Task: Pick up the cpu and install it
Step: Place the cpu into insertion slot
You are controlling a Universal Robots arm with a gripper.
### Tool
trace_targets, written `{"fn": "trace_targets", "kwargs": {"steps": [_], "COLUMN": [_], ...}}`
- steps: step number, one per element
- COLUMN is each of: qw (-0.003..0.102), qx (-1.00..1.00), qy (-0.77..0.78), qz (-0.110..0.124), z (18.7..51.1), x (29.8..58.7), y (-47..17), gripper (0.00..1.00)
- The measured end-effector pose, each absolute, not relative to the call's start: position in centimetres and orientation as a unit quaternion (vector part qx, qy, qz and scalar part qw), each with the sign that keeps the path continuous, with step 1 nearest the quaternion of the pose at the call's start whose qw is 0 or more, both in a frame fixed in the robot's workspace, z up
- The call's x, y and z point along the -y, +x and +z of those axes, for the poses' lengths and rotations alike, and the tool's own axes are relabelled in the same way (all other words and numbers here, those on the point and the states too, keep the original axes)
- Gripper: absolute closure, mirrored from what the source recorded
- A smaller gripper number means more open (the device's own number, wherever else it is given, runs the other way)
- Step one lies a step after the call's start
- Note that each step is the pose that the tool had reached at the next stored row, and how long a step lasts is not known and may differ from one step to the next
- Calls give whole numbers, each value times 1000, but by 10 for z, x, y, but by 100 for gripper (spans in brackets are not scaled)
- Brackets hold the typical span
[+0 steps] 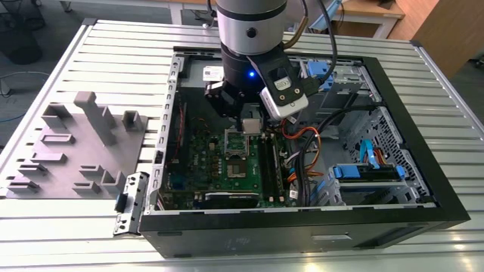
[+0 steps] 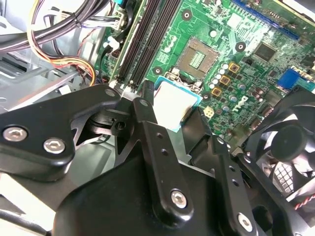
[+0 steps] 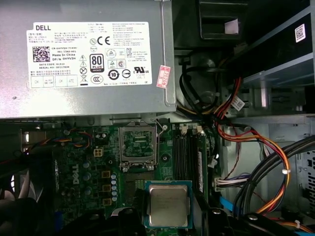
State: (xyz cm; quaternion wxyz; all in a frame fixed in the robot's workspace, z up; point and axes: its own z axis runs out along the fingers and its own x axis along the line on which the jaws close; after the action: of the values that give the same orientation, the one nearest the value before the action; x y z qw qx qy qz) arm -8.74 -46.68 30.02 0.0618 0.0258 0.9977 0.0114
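Observation:
The cpu [image 3: 168, 204] is a small square chip with a silvery top and a thin teal rim. My gripper [image 3: 170, 217] is around it, with a black finger [image 2: 143, 110] on each of two opposite edges. In the second wrist view the cpu [image 2: 173, 102] hangs a little above the green motherboard [image 2: 256, 93], just short of the open socket [image 2: 197, 59]. The exterior view has the gripper [image 1: 248, 122] lowered inside the open computer case [image 1: 423, 141], with the cpu [image 1: 250, 126] right above the metal-framed socket [image 1: 236, 145]. The socket [image 3: 139, 147] has nothing in it.
A grey power supply [image 3: 83, 54] stands close beyond the socket. Memory slots [image 3: 189, 152] and bundles of coloured cables [image 3: 256, 147] lie beside it, and a black fan [image 2: 290, 147] sits nearby. On the exterior view's left, a grey moulded tray [image 1: 76, 147] rests on the slatted table [image 1: 76, 226].

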Motion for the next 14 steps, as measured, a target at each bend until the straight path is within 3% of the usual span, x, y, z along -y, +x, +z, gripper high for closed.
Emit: {"fn": "trace_targets", "kwargs": {"steps": [14], "qw": [65], "qx": [-997], "qy": [27], "qz": [11], "z": [300], "x": [467], "y": [-87], "gripper": [53]}}
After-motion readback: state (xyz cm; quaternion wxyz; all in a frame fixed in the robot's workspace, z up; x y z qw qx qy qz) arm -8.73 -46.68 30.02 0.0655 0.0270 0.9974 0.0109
